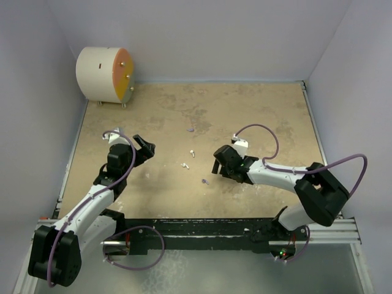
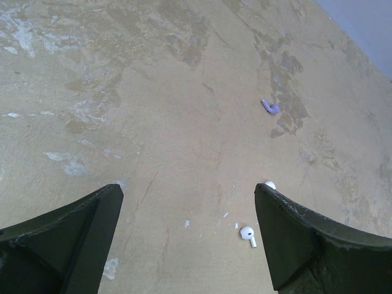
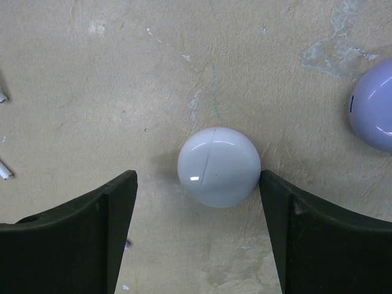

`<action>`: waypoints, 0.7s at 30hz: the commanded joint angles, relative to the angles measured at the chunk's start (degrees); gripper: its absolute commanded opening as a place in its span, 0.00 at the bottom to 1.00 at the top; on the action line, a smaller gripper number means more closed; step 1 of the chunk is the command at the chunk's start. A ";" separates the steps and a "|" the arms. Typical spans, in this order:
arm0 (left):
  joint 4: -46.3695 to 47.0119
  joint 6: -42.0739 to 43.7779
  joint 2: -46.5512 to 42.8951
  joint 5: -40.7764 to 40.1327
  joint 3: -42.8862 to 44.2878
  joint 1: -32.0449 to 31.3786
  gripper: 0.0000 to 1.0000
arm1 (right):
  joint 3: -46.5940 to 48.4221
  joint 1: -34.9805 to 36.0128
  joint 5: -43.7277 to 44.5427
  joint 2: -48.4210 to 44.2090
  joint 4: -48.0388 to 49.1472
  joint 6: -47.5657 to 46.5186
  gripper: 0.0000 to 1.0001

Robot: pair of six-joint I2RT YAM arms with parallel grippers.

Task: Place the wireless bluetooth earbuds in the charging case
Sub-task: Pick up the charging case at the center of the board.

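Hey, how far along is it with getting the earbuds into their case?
Done: nothing yet; the white earbuds and lilac earbuds lie loose on the table. In hand: the right gripper straddles the shut white case, jaws open; the left gripper is open, empty. Left: grasp and open the case, seat the buds; the lilac case is untouched.

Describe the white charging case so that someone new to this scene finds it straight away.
On the tan table, go to the right arm's black gripper. The glossy white round plastic case lies on the table between its open jaws, a thin seam across its top. The similar round case beside it is lilac, not white.
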 commanded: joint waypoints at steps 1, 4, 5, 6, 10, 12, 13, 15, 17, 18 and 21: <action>2.01 0.01 -1.43 0.05 -0.58 -0.35 0.89 | -0.35 0.31 0.23 1.32 -0.60 -0.81 0.80; 2.01 0.02 -1.44 0.14 -0.49 -0.35 0.89 | -0.51 0.30 0.71 1.62 -1.02 -0.86 0.71; 2.01 0.02 -1.49 0.19 -0.48 -0.35 0.89 | -0.45 0.30 0.79 1.84 -1.17 -0.97 0.69; 2.00 0.06 -1.48 0.20 -0.45 -0.35 0.89 | -0.30 0.30 1.00 2.11 -1.27 -0.98 0.68; 1.67 0.19 -1.59 -0.01 -0.54 -0.35 0.89 | 0.32 0.32 1.77 3.31 -1.64 -1.30 0.62; 1.57 0.26 -1.74 -0.11 -0.55 -0.31 0.89 | 0.49 0.34 2.09 3.88 -1.49 -1.55 0.57; 1.59 0.28 -1.73 -0.15 -0.58 -0.35 0.89 | 0.50 0.30 2.26 4.14 -1.31 -1.69 0.54; 1.50 0.33 -1.67 -0.23 -0.63 -0.35 0.89 | 0.86 0.34 2.68 4.80 -1.09 -2.04 0.45; 1.40 0.55 -1.65 -0.32 -0.62 -0.35 0.89 | 1.95 0.30 3.15 5.73 -0.44 -2.77 0.38; 1.25 0.61 -1.59 -0.45 -0.55 -0.35 0.89 | 2.68 0.34 3.13 6.40 0.14 -3.15 0.34; 0.45 1.01 -1.74 -0.73 -0.28 -0.35 0.89 | 5.89 0.30 1.76 9.23 3.87 -4.84 0.32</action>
